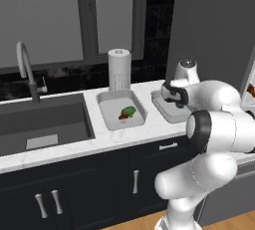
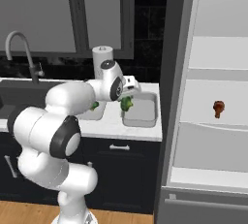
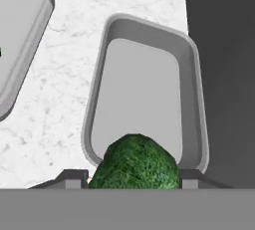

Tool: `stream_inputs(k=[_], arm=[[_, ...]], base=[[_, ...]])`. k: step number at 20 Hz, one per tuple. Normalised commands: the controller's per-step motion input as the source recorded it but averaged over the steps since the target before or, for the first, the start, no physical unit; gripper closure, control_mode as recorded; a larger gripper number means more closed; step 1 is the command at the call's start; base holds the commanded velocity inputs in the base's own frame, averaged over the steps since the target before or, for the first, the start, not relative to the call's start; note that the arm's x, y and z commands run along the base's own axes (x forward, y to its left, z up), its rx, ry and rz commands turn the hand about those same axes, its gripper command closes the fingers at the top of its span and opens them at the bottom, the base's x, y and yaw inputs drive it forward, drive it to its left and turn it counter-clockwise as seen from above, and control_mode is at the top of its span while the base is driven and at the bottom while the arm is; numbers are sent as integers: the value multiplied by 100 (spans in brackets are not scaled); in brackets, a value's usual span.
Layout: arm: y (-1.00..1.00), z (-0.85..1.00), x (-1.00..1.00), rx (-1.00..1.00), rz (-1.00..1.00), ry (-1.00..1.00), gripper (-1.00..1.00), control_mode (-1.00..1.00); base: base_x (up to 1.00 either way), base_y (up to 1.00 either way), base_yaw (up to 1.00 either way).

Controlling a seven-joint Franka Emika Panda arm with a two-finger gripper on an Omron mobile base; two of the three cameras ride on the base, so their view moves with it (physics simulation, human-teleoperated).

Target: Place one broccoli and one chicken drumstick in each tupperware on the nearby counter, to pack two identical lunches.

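My gripper [image 2: 127,100] is shut on a broccoli [image 2: 126,104], holding it just above the near rim of the right tupperware [image 2: 141,113], whose floor is bare. In the hand view the broccoli [image 3: 134,162] sits between the fingertips [image 3: 73,178], with the bare tupperware [image 3: 144,35] below it. The left tupperware [image 1: 110,105] holds a second broccoli [image 1: 129,111] and a chicken drumstick [image 1: 122,116] side by side. Another chicken drumstick [image 2: 218,107] lies on a shelf of the open fridge. Both trays rest on the white marbled counter [image 1: 74,147].
A dark sink basin [image 1: 45,124] with a curved faucet [image 1: 26,67] lies left of the trays. A paper towel roll [image 1: 119,69] stands behind the left tray. The open fridge [image 2: 213,97] stands right of the counter end.
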Motion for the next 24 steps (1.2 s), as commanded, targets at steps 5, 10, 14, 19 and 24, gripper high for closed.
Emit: stream_inputs(k=[5,10,14,19,24], arm=[[-16,-42,60,0,0,0,100,-100],[-19,-53,53,0,0,0,100,-100],[-19,-34,60,0,1,0,-100,-100],[-20,0,4,3,10,0,-100,-100],[-7,17,0,0,15,0,-100,-100]], base=[[0,0,0],[0,0,0],[0,0,0],[0,0,0],[0,0,0]])
